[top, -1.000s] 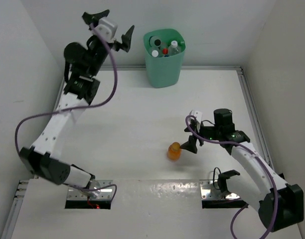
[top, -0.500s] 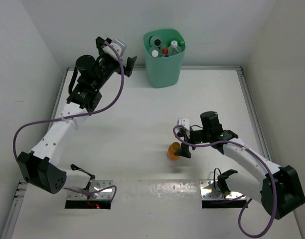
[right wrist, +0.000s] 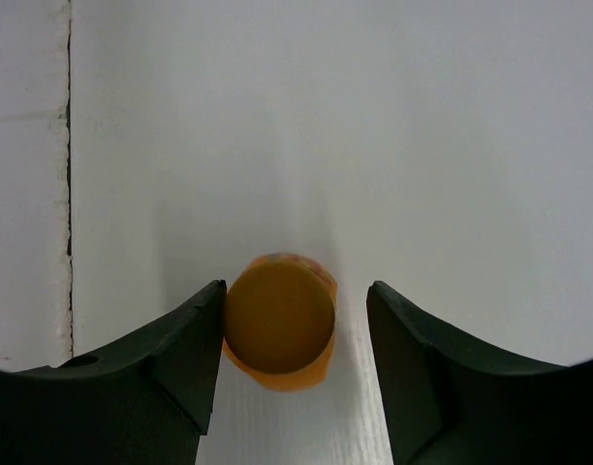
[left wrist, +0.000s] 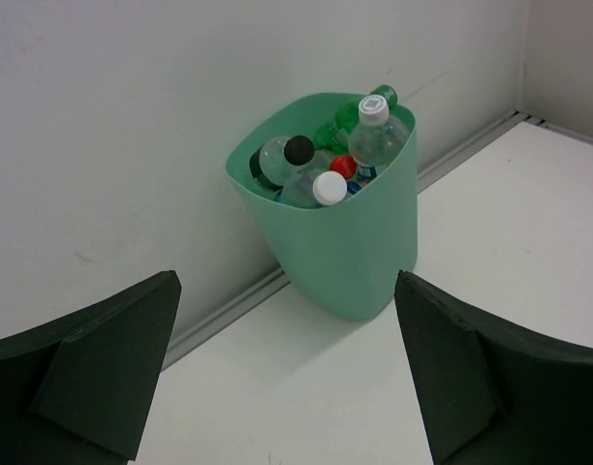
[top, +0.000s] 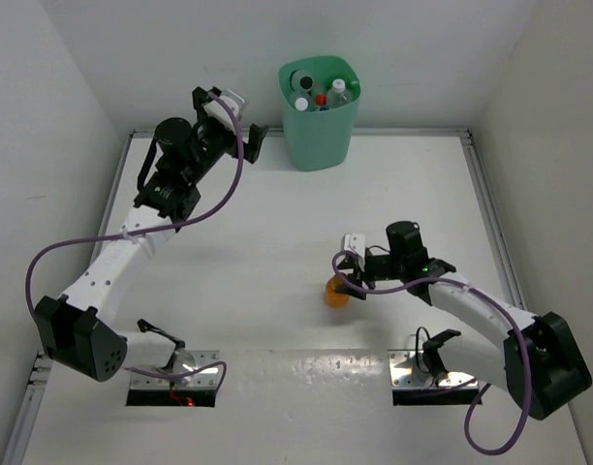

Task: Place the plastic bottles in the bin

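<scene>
A white table (top: pixel 277 213) fills the frame. The mint bin (top: pixel 319 140) stands at top centre against the wall, with bottles (top: pixel 316 95) piled inside. The left gripper (top: pixel 229 118), jaws wide, hangs just left of it. Right of centre, the right gripper (right wrist: pixel 296 291) straddles an orange bottle (right wrist: pixel 280 334), one finger touching, the other just clear.
</scene>
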